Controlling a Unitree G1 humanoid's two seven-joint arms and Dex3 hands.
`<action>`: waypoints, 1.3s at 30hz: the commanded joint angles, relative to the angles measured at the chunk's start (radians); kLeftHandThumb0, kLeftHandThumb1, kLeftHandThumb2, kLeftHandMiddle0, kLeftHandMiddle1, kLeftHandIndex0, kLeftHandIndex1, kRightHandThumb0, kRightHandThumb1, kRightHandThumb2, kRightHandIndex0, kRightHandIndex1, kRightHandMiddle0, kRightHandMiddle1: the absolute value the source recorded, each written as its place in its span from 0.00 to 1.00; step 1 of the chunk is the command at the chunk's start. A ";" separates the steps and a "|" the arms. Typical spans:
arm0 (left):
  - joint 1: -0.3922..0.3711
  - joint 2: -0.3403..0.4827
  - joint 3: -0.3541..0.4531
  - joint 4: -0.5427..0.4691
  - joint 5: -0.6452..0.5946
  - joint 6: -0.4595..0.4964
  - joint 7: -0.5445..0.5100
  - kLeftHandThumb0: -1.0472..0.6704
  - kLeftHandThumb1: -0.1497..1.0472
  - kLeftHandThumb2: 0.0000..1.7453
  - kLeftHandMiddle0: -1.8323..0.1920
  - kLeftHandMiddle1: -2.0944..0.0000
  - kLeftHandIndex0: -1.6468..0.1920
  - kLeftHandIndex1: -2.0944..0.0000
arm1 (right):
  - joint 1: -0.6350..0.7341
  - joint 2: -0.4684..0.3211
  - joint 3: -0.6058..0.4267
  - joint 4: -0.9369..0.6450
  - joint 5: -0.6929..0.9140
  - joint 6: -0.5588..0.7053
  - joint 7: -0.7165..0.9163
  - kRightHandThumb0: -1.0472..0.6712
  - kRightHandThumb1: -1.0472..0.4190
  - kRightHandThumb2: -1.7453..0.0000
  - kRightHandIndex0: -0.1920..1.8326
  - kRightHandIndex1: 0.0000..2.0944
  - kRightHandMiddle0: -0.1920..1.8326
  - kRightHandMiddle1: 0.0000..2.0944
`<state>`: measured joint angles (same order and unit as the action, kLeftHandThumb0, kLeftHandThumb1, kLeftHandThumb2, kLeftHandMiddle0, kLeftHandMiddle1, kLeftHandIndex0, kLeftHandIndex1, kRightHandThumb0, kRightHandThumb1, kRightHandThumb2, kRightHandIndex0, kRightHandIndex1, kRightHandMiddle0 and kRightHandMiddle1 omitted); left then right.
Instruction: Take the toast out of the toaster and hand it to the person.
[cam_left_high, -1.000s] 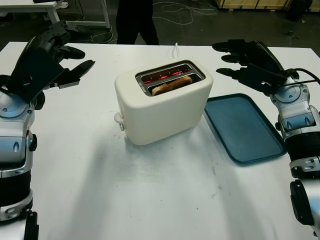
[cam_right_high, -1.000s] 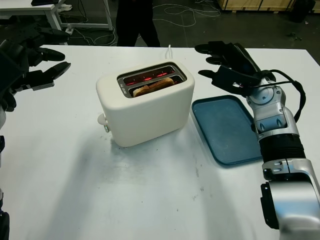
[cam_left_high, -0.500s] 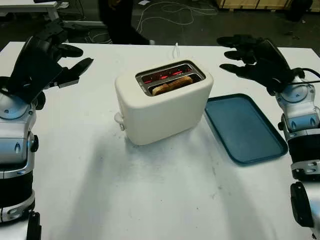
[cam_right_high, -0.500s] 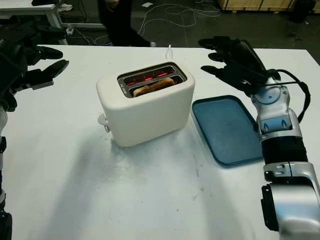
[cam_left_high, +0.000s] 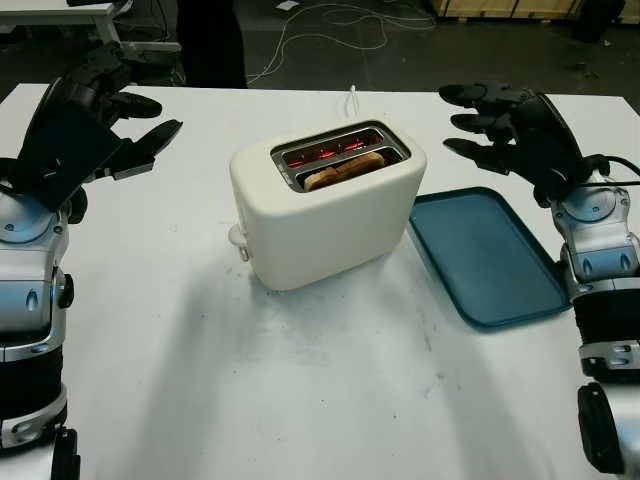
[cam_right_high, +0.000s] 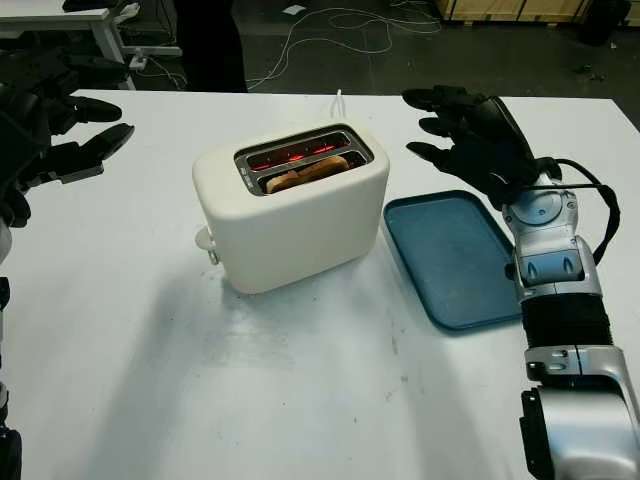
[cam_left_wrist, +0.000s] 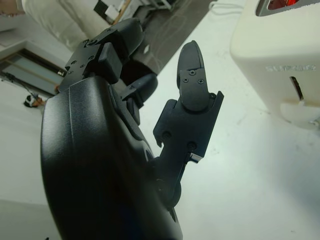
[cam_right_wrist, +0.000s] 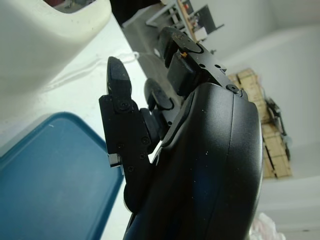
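Observation:
A cream toaster (cam_left_high: 325, 215) stands in the middle of the white table (cam_left_high: 300, 390). A browned slice of toast (cam_left_high: 342, 169) sits in its nearer slot, and the farther slot glows red. My left hand (cam_left_high: 128, 128) hovers open above the table, well to the left of the toaster. My right hand (cam_left_high: 478, 122) hovers open to the right of the toaster, over the far end of the blue tray (cam_left_high: 487, 255). A person in dark trousers (cam_left_high: 208, 42) stands beyond the table's far edge.
The blue tray lies right of the toaster. A white cord (cam_left_high: 353, 97) runs from the toaster's back to the far edge. Cables (cam_left_high: 330, 18) lie on the dark floor beyond, and a white desk (cam_left_high: 60, 14) stands at the far left.
My right hand has turned slightly but barely moved. The person behind the table has stepped to the left. My left hand has barely shifted.

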<state>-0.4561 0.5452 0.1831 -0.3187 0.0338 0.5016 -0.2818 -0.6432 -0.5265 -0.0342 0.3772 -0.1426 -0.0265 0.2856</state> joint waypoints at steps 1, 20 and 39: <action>0.014 0.002 0.010 -0.003 -0.008 -0.012 -0.001 0.46 0.79 0.27 0.85 0.49 0.77 0.64 | 0.015 0.009 -0.009 -0.021 0.006 0.026 -0.012 0.52 0.09 0.90 0.39 0.00 0.37 0.00; 0.019 0.011 0.004 -0.011 0.003 0.003 -0.005 0.47 0.81 0.25 0.85 0.51 0.77 0.66 | 0.008 0.010 -0.001 -0.017 0.010 0.014 -0.006 0.54 0.09 0.90 0.37 0.00 0.36 0.00; 0.013 0.007 0.001 -0.015 0.001 0.008 -0.004 0.47 0.82 0.23 0.84 0.52 0.76 0.68 | 0.013 0.014 -0.004 -0.066 0.012 0.080 -0.004 0.56 0.09 0.90 0.37 0.00 0.36 0.00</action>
<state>-0.4500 0.5455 0.1843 -0.3231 0.0351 0.5053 -0.2850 -0.6344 -0.5182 -0.0334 0.3279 -0.1359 0.0362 0.2854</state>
